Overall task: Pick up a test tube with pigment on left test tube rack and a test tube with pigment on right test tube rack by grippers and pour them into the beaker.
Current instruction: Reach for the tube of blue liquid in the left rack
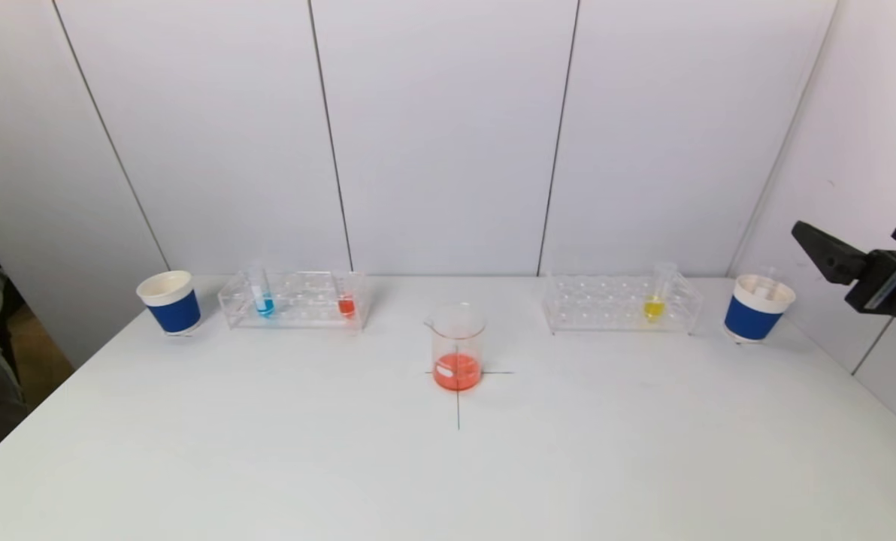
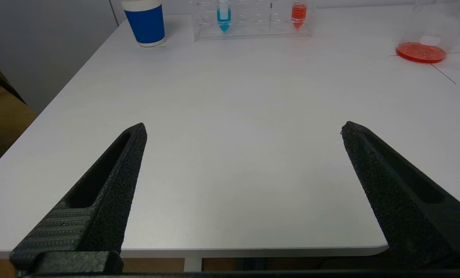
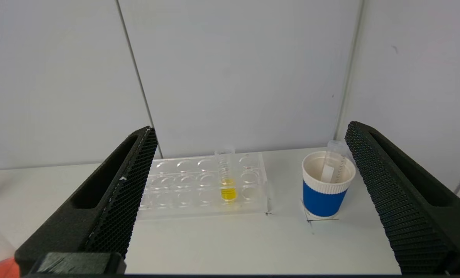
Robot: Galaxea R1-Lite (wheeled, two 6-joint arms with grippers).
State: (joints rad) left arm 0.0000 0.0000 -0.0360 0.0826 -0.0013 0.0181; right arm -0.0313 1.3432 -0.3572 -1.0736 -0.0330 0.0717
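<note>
Empty test tube (image 3: pixel 333 160) inside right cup (image 3: pixel 326 184)

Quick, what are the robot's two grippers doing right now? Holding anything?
Left gripper: open, holding nothing, raised just short of the table's near edge.
Right gripper: open, holding nothing, facing the right rack.
</note>
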